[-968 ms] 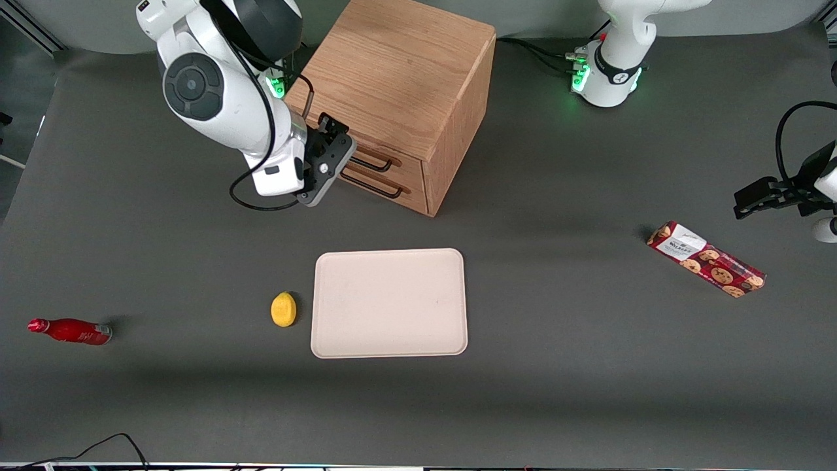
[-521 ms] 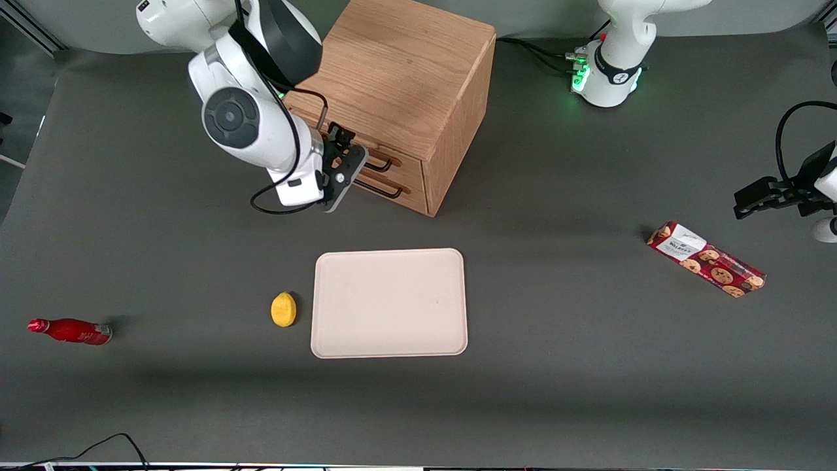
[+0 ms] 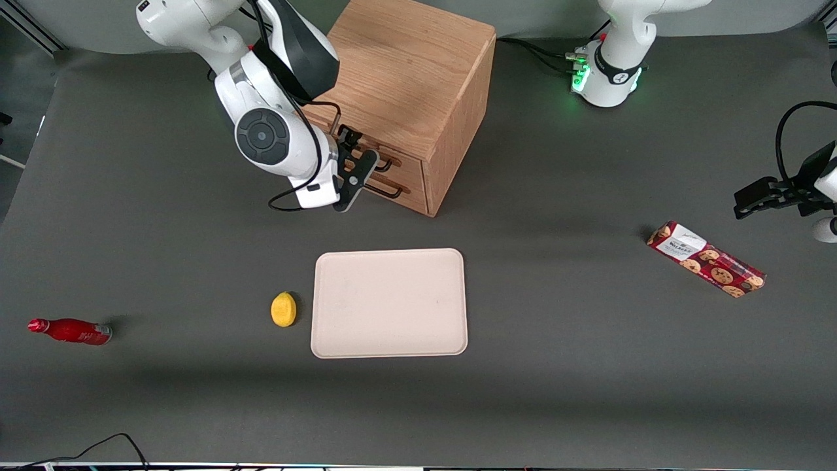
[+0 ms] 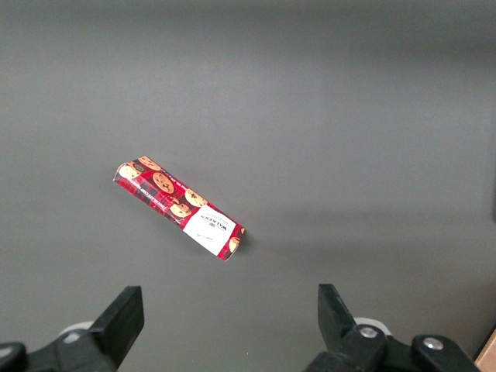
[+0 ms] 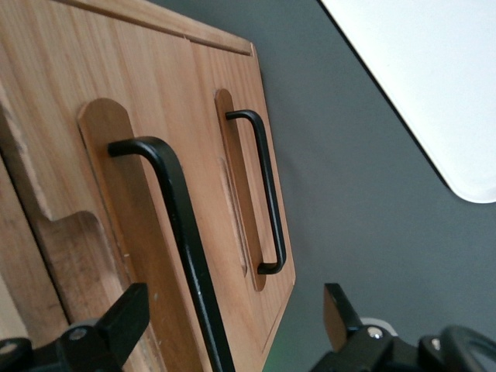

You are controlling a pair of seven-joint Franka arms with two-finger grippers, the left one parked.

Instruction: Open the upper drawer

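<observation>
The pincer hangs spread apart just in front of the upper drawer, lined up to straddle its handle

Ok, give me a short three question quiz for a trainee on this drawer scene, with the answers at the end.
1. True or false: the upper drawer is already pulled out.
2. Where is the gripper? A) above the tray B) in front of the drawers, open, straddling the upper handle C) at the lemon
3. Which lies nearer the front camera, the lemon or the wooden cabinet?

Key: 1 false, both drawers sit flush. 2 B. 3 the lemon.
</observation>
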